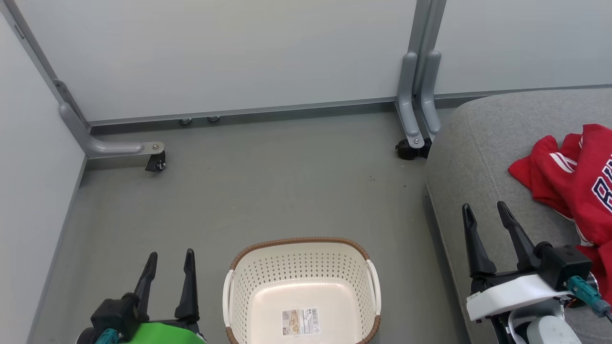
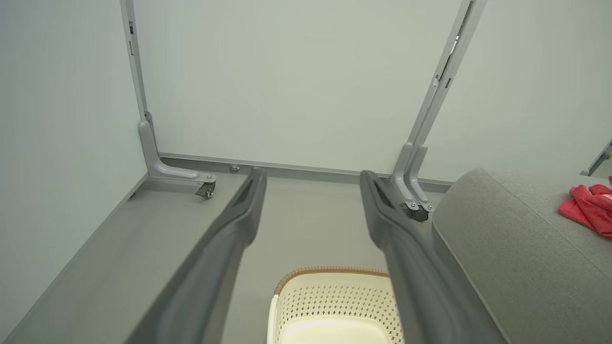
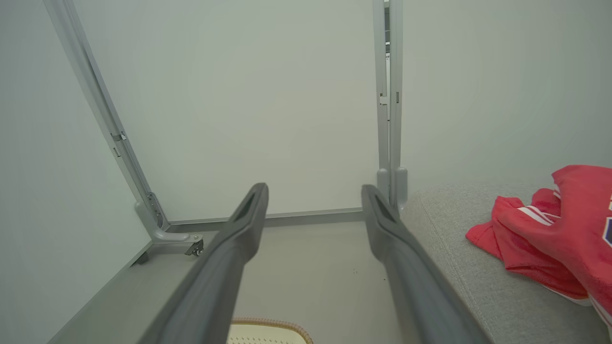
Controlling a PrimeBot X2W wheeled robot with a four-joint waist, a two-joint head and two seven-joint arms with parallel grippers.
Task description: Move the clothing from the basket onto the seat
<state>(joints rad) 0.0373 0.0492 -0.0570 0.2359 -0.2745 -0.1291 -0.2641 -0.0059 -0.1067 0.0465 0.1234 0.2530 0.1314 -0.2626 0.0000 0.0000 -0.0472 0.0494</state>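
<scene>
Right of the basket [image 1: 301, 241], the right gripper [image 1: 484, 210] is standing wide open, gripping nothing; left of it, the left gripper [image 1: 171, 255] is gaping likewise. Further right, nearest the right gripper, the red jersey clothing [image 1: 573, 177] is lying crumpled on the grey woven seat [image 1: 478, 143]; perforated cream basket is holding nothing.

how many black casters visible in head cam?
2. One black caster wheel at the left partition foot, one by the grey woven-fabric seat cushion. More may be hidden.
</scene>
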